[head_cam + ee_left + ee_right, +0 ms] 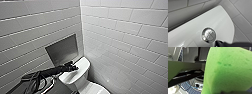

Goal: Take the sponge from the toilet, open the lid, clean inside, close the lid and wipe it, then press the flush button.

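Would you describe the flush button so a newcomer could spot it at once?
In the tiled corner stands the white toilet, its flat tank top against the wall. Set in that top is the flush button, the only round, shiny metal-ringed disc on white ceramic.

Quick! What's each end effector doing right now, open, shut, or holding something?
Left end effector: at the tank top by the flush button; open or closed cannot be told.
Right end effector: holding the sponge.

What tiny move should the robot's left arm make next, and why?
Probably lower the left gripper a touch onto the flush button: it hovers over the tank top, just beside the button, seemingly not yet on it.
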Motion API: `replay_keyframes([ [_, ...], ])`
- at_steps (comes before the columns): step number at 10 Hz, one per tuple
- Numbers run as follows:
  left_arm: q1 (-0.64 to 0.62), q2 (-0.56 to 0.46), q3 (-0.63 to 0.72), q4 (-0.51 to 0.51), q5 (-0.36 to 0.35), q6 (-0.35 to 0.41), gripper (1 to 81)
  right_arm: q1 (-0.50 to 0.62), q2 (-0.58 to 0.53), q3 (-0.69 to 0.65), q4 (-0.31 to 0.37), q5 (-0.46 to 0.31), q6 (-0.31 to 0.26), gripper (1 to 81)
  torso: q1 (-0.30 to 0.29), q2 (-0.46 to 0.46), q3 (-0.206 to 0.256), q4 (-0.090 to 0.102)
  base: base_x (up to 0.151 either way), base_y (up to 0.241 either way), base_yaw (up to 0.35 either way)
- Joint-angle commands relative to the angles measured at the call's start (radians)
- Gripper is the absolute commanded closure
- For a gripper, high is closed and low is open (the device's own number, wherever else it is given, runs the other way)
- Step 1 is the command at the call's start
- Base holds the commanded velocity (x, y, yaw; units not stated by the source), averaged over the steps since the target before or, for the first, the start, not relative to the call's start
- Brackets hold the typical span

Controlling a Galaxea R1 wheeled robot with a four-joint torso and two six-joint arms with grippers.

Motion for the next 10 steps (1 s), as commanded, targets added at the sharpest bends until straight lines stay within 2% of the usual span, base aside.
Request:
replay_keyframes([
  [1,-0.203,-0.009,-0.003,0.010,0.016,0.004,81.1,0.015,0.007,0.011,-0.004,-0.062,-0.002,81.1,0.000,0.000,0.001,0.000,0.000,0.000,0.000],
  [4,-0.238,0.000,-0.008,0.015,0.018,0.004,81.1,0.015,0.015,0.005,-0.007,-0.062,-0.002,81.1,0.000,0.000,-0.001,0.000,0.000,0.000,0.000],
  [5,-0.237,0.026,-0.047,0.027,0.018,0.006,81.1,0.013,0.015,0.005,-0.007,-0.064,-0.002,81.1,0.000,0.000,-0.001,0.000,0.000,0.000,0.000],
  [6,-0.229,0.055,-0.100,0.047,0.024,0.006,81.1,0.015,0.015,0.005,-0.005,-0.064,-0.002,81.1,0.000,0.000,-0.040,0.000,0.000,0.000,0.000],
  [7,-0.226,0.081,-0.143,0.056,0.039,0.006,81.1,0.013,0.015,0.005,-0.007,-0.064,-0.002,81.1,0.000,0.000,-0.058,0.000,0.000,0.000,0.000],
  [8,-0.225,0.092,-0.160,0.056,0.041,0.006,81.1,0.014,0.015,0.005,-0.007,-0.064,-0.002,81.1,0.000,0.000,-0.014,0.000,0.000,0.000,0.000],
  [10,-0.225,0.098,-0.161,0.058,0.039,0.008,81.1,0.013,0.015,0.008,-0.007,-0.064,-0.002,81.1,0.000,0.000,-0.027,0.000,0.000,0.000,0.000],
])
